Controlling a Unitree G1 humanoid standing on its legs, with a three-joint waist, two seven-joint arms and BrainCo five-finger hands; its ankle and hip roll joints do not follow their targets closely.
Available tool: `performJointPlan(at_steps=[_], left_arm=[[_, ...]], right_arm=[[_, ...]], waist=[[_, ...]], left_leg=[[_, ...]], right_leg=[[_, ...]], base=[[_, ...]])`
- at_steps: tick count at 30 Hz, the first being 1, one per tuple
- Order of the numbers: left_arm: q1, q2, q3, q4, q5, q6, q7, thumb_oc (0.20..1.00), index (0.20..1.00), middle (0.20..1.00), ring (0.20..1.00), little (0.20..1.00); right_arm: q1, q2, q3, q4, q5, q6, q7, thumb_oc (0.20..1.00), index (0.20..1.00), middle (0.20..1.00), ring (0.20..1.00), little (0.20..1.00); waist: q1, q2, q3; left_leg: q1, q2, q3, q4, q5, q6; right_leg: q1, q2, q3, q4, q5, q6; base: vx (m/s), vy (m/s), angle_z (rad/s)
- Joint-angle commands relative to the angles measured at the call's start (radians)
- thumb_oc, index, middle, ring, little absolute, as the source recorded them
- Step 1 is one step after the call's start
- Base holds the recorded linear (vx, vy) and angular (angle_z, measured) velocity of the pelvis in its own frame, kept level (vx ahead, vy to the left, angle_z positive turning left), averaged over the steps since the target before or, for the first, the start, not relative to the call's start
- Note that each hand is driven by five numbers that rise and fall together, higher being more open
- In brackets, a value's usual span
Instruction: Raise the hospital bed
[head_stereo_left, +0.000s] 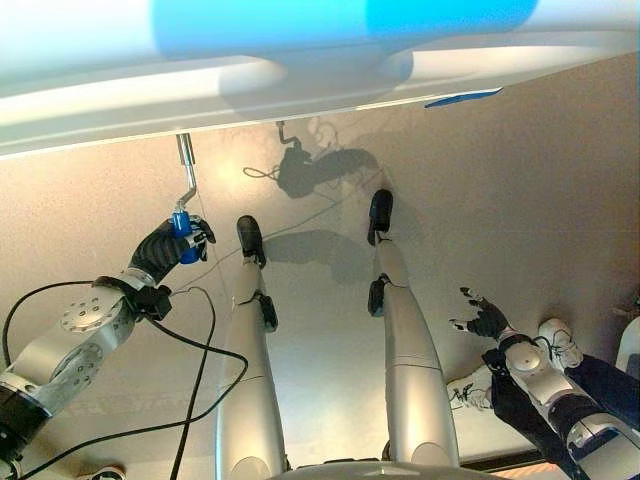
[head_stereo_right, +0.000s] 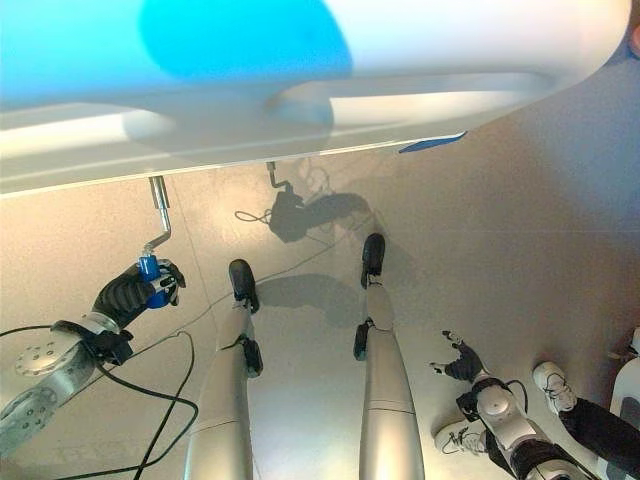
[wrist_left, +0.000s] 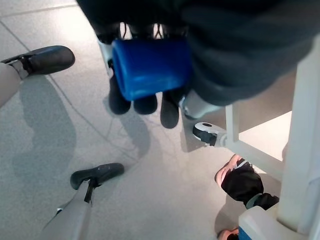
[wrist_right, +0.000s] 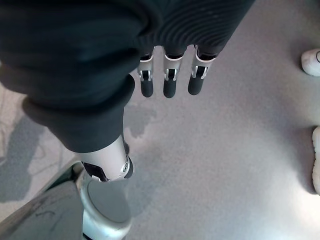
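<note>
The white hospital bed's footboard (head_stereo_left: 300, 90) spans the top of the eye views. A metal crank (head_stereo_left: 187, 170) hangs from under its edge and ends in a blue grip (head_stereo_left: 181, 222). My left hand (head_stereo_left: 165, 250) is curled round that blue grip (wrist_left: 150, 67), its dark fingertips (wrist_left: 145, 102) wrapped beneath it in the left wrist view. My right hand (head_stereo_left: 485, 318) hangs low at the right, away from the bed, fingers (wrist_right: 167, 82) straight and holding nothing.
A bed caster (wrist_left: 206, 132) and white frame leg (wrist_left: 305, 125) stand close to the crank. A person's shoes (head_stereo_left: 556, 340) and dark trouser legs (head_stereo_left: 600, 385) are at the lower right, near my right arm. Another foot in a sandal (wrist_left: 240, 177) shows by the frame.
</note>
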Motion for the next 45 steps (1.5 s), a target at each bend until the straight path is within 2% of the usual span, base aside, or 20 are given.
performJointPlan(at_steps=[1,5,8,15,21,22,26,27,29,32,37,41,45], left_arm=[[0.133,0.044,0.04,-0.095,0.137,-0.109,-0.07,0.2,0.2,0.2,0.2,0.2],[0.133,0.044,0.04,-0.095,0.137,-0.109,-0.07,0.2,0.2,0.2,0.2,0.2],[0.11,-0.024,0.044,0.066,0.171,-0.111,-0.016,0.2,0.2,0.2,0.2,0.2],[0.063,-0.083,0.049,0.179,0.198,-0.099,0.029,0.2,0.2,0.2,0.2,0.2],[0.053,-0.09,0.044,0.192,0.2,-0.096,0.031,0.2,0.2,0.2,0.2,0.2],[-0.066,-0.148,-0.011,0.334,0.218,-0.08,0.058,0.2,0.2,0.2,0.2,0.2],[-0.118,-0.171,-0.027,0.384,0.227,-0.077,0.069,0.2,0.2,0.2,0.2,0.2],[-0.206,-0.221,-0.051,0.5,0.24,-0.062,0.089,0.2,0.2,0.2,0.2,0.2],[-0.241,-0.241,-0.055,0.546,0.242,-0.06,0.102,0.2,0.2,0.2,0.2,0.2],[-0.37,-0.302,-0.065,0.674,0.238,-0.043,0.13,0.2,0.2,0.2,0.2,0.2],[-0.486,-0.355,-0.068,0.806,0.238,-0.025,0.157,0.2,0.2,0.2,0.2,0.2],[-0.531,-0.365,-0.069,0.866,0.25,-0.012,0.163,0.2,0.2,0.2,0.2,0.2],[-0.59,-0.382,-0.06,0.96,0.264,0.008,0.171,0.2,0.2,0.2,0.2,0.2]], right_arm=[[0.141,-0.072,-0.003,-0.016,-0.014,-0.016,0.003,1.0,1.0,1.0,1.0,1.0],[0.141,-0.072,-0.003,-0.016,-0.014,-0.016,0.003,1.0,1.0,1.0,1.0,1.0],[0.148,-0.091,-0.004,-0.046,-0.004,-0.017,0.0,1.0,1.0,1.0,1.0,1.0],[0.149,-0.105,-0.018,-0.068,0.0,-0.01,-0.01,1.0,1.0,1.0,1.0,1.0],[0.148,-0.108,-0.02,-0.071,0.002,-0.008,-0.009,1.0,1.0,1.0,1.0,1.0],[0.128,-0.118,-0.014,-0.073,0.004,0.004,-0.011,1.0,1.0,1.0,1.0,1.0],[0.118,-0.119,-0.012,-0.076,0.007,0.007,-0.011,1.0,1.0,1.0,1.0,1.0],[0.103,-0.123,-0.003,-0.089,0.01,0.012,-0.013,1.0,1.0,1.0,1.0,1.0],[0.096,-0.123,-0.002,-0.087,0.012,0.016,-0.014,1.0,1.0,1.0,1.0,1.0],[0.067,-0.124,0.005,-0.092,0.022,0.027,-0.021,1.0,1.0,1.0,1.0,1.0],[0.046,-0.121,0.007,-0.088,0.044,0.035,-0.032,1.0,1.0,1.0,1.0,1.0],[0.029,-0.126,0.011,-0.096,0.054,0.036,-0.035,1.0,1.0,1.0,1.0,1.0],[0.011,-0.13,0.02,-0.096,0.075,0.038,-0.036,1.0,1.0,1.0,1.0,1.0]], waist=[[-0.025,0.064,-0.051],[-0.025,0.064,-0.051],[-0.022,0.06,-0.045],[-0.024,0.048,-0.04],[-0.024,0.046,-0.039],[-0.034,0.03,-0.036],[-0.038,0.023,-0.035],[-0.046,0.009,-0.034],[-0.048,0.006,-0.034],[-0.064,-0.016,-0.03],[-0.082,-0.032,-0.028],[-0.089,-0.038,-0.028],[-0.096,-0.047,-0.035]], left_leg=[[-0.044,-0.025,-0.014,0.024,-0.008,0.052],[-0.044,-0.025,-0.014,0.024,-0.008,0.052],[-0.041,-0.026,-0.015,0.029,-0.006,0.055],[-0.043,-0.026,-0.017,0.031,-0.005,0.057],[-0.044,-0.025,-0.018,0.031,-0.005,0.057],[-0.056,-0.024,-0.02,0.048,-0.011,0.057],[-0.062,-0.023,-0.02,0.053,-0.013,0.057],[-0.07,-0.02,-0.017,0.055,-0.016,0.056],[-0.072,-0.018,-0.016,0.057,-0.017,0.056],[-0.099,-0.011,-0.018,0.091,-0.036,0.058],[-0.139,0.001,-0.028,0.155,-0.068,0.064],[-0.174,0.002,-0.033,0.223,-0.1,0.069],[-0.233,0.006,-0.029,0.34,-0.157,0.079]], right_leg=[[0.019,0.012,0.0,0.009,-0.063,0.067],[0.019,0.012,0.0,0.009,-0.063,0.067],[0.026,0.007,-0.004,0.012,-0.063,0.066],[0.025,0.005,-0.005,0.013,-0.061,0.066],[0.025,0.004,-0.006,0.012,-0.061,0.066],[0.02,0.005,-0.004,0.014,-0.06,0.064],[0.017,0.006,-0.002,0.014,-0.059,0.063],[0.01,0.007,0.001,0.01,-0.056,0.063],[0.008,0.007,0.002,0.009,-0.055,0.062],[-0.016,0.016,0.007,0.019,-0.056,0.059],[-0.058,0.026,0.02,0.061,-0.072,0.054],[-0.097,0.035,0.028,0.118,-0.09,0.047],[-0.162,0.043,0.041,0.207,-0.118,0.038]], base=[[0.0,0.004,0.03],[0.0,0.0,0.0],[-0.01,0.01,0.0],[0.0,0.0,0.0],[0.0,0.008,0.0],[0.0,0.052,0.01],[0.0,0.018,0.01],[0.0,0.024,0.05],[0.0,0.016,0.0],[0.0,0.0,0.0],[0.01,0.003,-0.04],[0.01,0.022,-0.1],[0.01,0.032,-0.1]])
